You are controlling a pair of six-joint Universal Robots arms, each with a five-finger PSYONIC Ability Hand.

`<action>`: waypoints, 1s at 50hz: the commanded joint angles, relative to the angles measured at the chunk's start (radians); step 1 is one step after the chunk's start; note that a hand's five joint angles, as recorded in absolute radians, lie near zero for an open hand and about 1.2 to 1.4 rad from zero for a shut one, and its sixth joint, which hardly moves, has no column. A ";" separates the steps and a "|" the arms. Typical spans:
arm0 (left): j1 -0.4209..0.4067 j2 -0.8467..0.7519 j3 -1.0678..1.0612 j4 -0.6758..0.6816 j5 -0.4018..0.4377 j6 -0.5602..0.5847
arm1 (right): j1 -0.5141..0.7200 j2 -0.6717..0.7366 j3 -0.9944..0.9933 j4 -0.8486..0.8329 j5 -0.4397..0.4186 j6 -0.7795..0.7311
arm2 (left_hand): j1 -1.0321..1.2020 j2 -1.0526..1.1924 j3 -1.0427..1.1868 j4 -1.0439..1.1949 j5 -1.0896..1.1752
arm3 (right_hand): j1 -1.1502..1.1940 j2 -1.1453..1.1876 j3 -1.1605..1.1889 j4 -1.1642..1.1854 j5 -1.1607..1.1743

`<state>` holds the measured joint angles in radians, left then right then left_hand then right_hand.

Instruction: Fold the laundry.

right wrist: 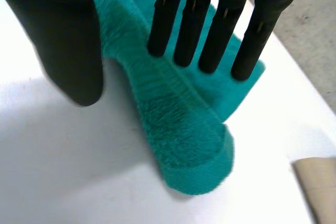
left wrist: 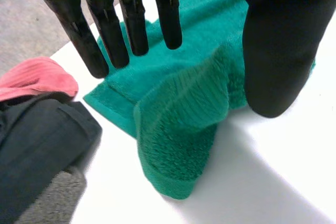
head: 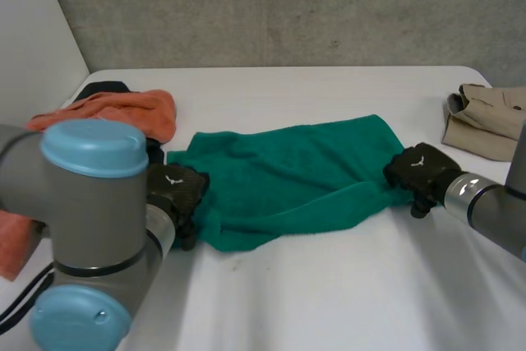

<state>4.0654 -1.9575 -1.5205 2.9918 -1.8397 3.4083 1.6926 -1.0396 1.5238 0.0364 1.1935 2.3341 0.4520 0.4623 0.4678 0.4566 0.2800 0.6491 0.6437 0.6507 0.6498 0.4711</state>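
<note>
Folding looks barely begun: one white table (head: 329, 302), and one green towel (head: 296, 174) spread mid-table with its near edge bunched into a ridge, not yet laid over. One orange cloth (head: 123, 113), one beige garment (head: 485, 121) and one dark garment (head: 103, 88) lie crumpled at the table's sides, all left to do. Two hands: left hand (head: 177, 191) at the towel's left end, right hand (head: 419, 168) at its right end. Both have straight fingers and a spread thumb astride the ridge, gripping nothing.
</note>
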 commanded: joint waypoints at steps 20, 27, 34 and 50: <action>0.231 -0.060 0.341 -0.450 0.388 0.172 | -0.037 0.085 -0.571 0.583 -0.002 0.110 | -0.192 -0.202 -0.207 -0.196 -0.194 | -0.266 -0.261 -0.268 -0.267 -0.263; 0.271 -0.165 0.398 -0.498 0.454 0.270 | -0.048 0.257 -0.737 0.635 -0.003 0.070 | -0.127 -0.137 -0.143 -0.132 -0.130 | -0.334 -0.328 -0.335 -0.334 -0.330; 0.277 -0.216 0.384 -0.510 0.478 0.309 | -0.060 0.348 -0.788 0.737 -0.008 0.027 | -0.039 -0.049 -0.055 -0.044 -0.042 | -0.240 -0.234 -0.241 -0.241 -0.236; 0.270 -0.140 0.226 -0.277 0.379 0.292 | -0.062 0.317 -0.657 0.726 -0.014 0.019 | 0.944 0.934 0.928 0.940 0.942 | 0.703 0.709 0.702 0.703 0.707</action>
<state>4.3367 -2.1681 -1.2164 2.5675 -1.4171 3.7118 1.6350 -0.6999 0.8150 0.7939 1.1740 2.3544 1.1226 1.1103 1.1043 1.1037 0.9199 0.6870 0.6902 0.6871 0.6757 0.5042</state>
